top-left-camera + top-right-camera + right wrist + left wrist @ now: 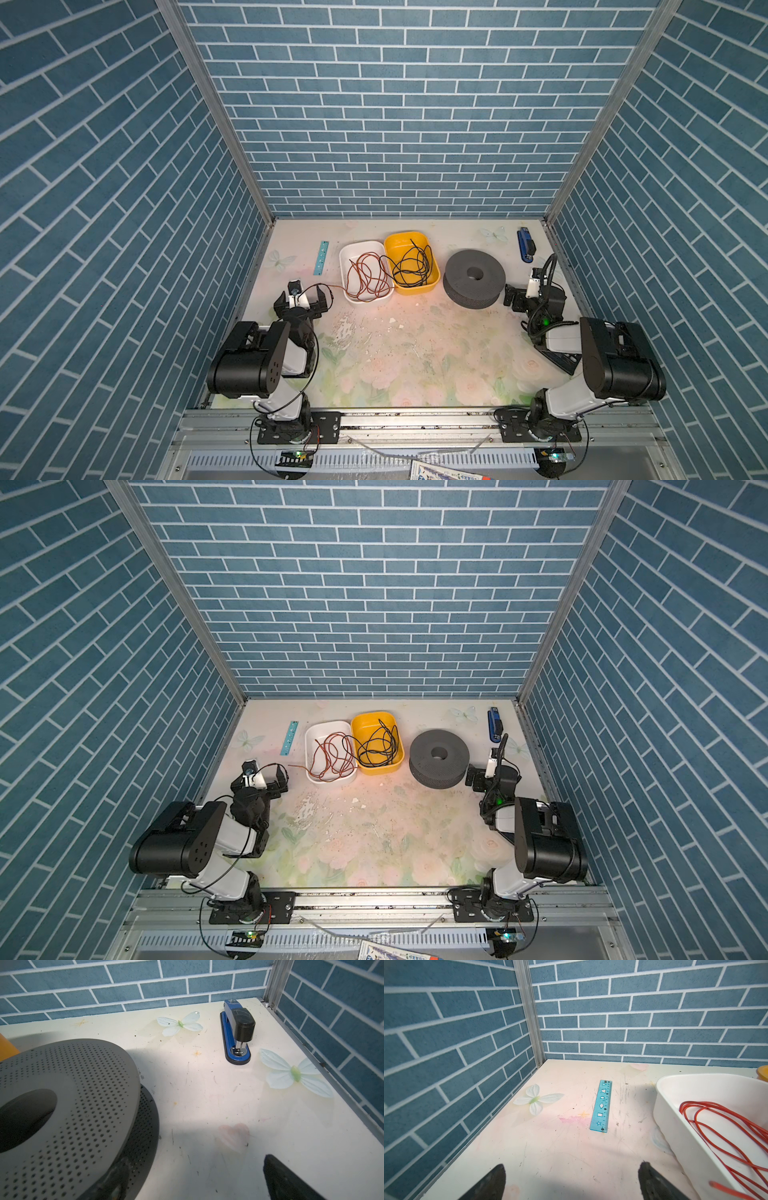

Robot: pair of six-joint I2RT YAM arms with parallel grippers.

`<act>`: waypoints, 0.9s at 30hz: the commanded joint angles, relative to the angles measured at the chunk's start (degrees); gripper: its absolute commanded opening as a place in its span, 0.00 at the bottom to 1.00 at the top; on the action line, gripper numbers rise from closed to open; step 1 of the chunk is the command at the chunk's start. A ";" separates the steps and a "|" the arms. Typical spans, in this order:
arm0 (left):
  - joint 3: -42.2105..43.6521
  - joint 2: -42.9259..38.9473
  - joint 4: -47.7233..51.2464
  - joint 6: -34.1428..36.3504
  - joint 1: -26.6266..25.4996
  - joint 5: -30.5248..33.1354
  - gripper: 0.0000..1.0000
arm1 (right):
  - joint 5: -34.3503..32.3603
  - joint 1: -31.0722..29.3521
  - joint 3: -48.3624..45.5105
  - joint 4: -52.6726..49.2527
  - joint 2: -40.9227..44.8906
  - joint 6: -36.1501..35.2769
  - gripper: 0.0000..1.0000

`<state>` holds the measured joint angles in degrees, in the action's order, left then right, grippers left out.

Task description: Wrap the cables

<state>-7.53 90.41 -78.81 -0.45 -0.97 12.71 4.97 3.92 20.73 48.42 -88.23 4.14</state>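
The cables are two thin wires, a reddish-brown one in a white bin and a black one [412, 266] [377, 747], looped loosely in a yellow bin [392, 245] [361, 723] at the back; one loop hangs over the rim toward the white bin. The left wrist view shows only the reddish-brown one. My left gripper [302, 300] [266, 780] [572, 1179] stands open and empty over bare table, left of the white bin. My right gripper [516, 297] [478, 777] [195, 1180] is open and empty just right of the grey spool [473, 277] [439, 757] [68, 1105]; only one of its fingers [282, 1178] shows clearly.
The white bin [347, 253] [312, 733] [675, 1093] holds the thin reddish-brown wire [368, 276] [724, 1126], whose end trails out toward my left gripper. A teal ruler [321, 257] [601, 1105] lies back left, a blue stapler [525, 245] [236, 1032] back right. Walls close three sides.
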 commanded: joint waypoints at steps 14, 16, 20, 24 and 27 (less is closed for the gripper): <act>-4.90 -30.33 33.49 -1.48 -2.37 8.15 1.00 | -5.89 -4.88 5.45 -25.10 27.70 0.60 0.99; -9.96 -35.78 46.47 -2.47 -2.37 9.47 1.00 | -7.13 -6.20 7.74 -30.04 30.14 1.54 0.99; -17.67 -42.29 63.74 -5.72 -2.39 8.46 1.00 | -7.41 -8.76 13.36 -40.32 32.74 5.87 0.99; -25.70 -44.31 79.25 -9.77 -2.44 1.48 1.00 | -4.07 -12.00 17.42 -46.41 33.27 8.67 0.99; -32.10 -42.98 91.31 -12.33 -2.46 -3.29 1.00 | -4.45 -14.75 19.19 -48.70 33.69 11.97 0.99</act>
<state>-36.03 46.57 -6.24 -8.82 -3.11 14.92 -0.12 -9.08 37.01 6.35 -55.46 11.33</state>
